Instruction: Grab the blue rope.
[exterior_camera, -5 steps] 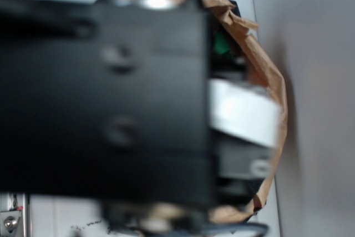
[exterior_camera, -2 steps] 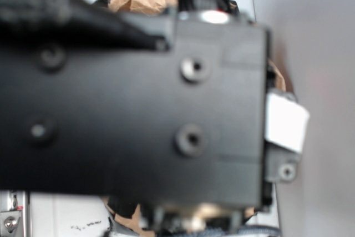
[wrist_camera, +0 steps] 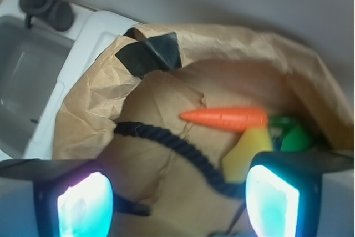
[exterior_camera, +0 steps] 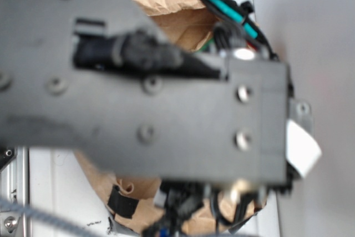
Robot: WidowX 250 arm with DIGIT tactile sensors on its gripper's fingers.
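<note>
Brown paper (wrist_camera: 94,115): it was crinkly and stood up around the toys like a bowl, which I think kept them from sliding away.
Arm (exterior_camera: 144,109): big, black and blurry in the outside view, it sat so close to the camera that it hid most of the paper. Round screws dotted its flat side.
Sink (wrist_camera: 28,65): grey and smooth, with a white rim, it lay just beside the paper at the left of the wrist view.
Rope (wrist_camera: 172,142): the blue rope was dark, thick and twisted. It lay loose on the paper in a long curve, from the left side down toward the right finger. It looked soft and bendy, so it should squash a bit when pinched.
Gripper (wrist_camera: 177,195): its two fingers were wide apart, one at each bottom corner of the wrist view, with nothing between them. It hung over the rope, which I think was to line up for a pinch. The rope was not yet held.
Pads (wrist_camera: 272,201): they glowed light blue-green and looked smooth.
Carrot (wrist_camera: 224,119): orange, pointy and shiny like plastic, it lay flat just past the rope, with green at its fat end.
Yellow toy (wrist_camera: 247,151): smooth and blocky, it sat under the carrot, near the right finger and close by the rope.
Black tape (wrist_camera: 150,54): a shiny strip stuck on the paper's edge, likely to hold it in shape.
</note>
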